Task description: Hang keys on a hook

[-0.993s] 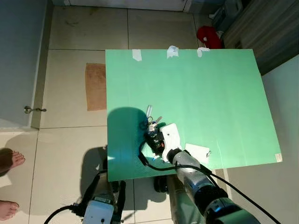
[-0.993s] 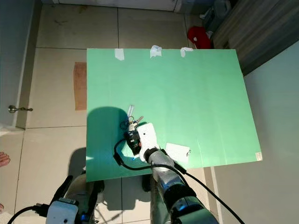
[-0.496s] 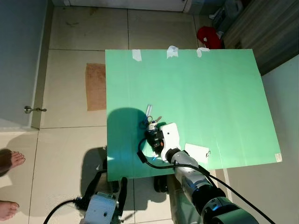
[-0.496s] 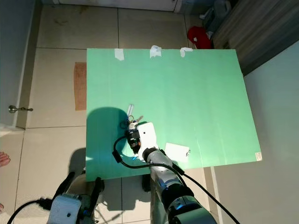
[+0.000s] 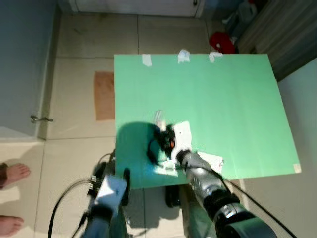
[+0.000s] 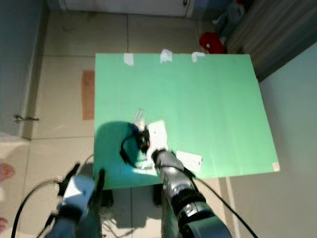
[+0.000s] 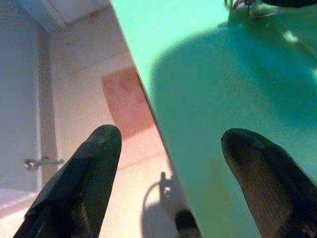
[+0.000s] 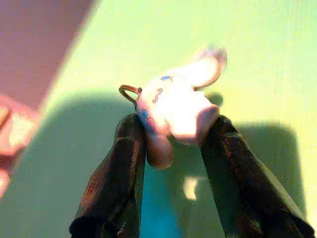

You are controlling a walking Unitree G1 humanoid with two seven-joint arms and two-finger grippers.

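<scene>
The keys [image 5: 159,118] lie on the green table [image 5: 228,99], near its left side; their metal ends also show in the left wrist view as keys [image 7: 241,4]. My right gripper [image 5: 166,137] is lifted above the table. In the right wrist view its two black fingers [image 8: 124,163] press both sides of a white plush charm [image 8: 181,96] with a brass ring [image 8: 130,91]. My left gripper [image 7: 171,134] is open and held low beside the table's left edge, with nothing between its fingers.
A white card [image 5: 212,161] lies near the table's front edge, beside my right arm. Tape strips [image 5: 183,56] mark the far edge. On the tiled floor are a brown mat [image 5: 104,95], a red object [image 5: 221,42] and a person's bare feet [image 5: 12,174].
My right gripper has risen and shifted a little. My left arm has come up towards the table's left edge. The head view has shifted a little and blurred.
</scene>
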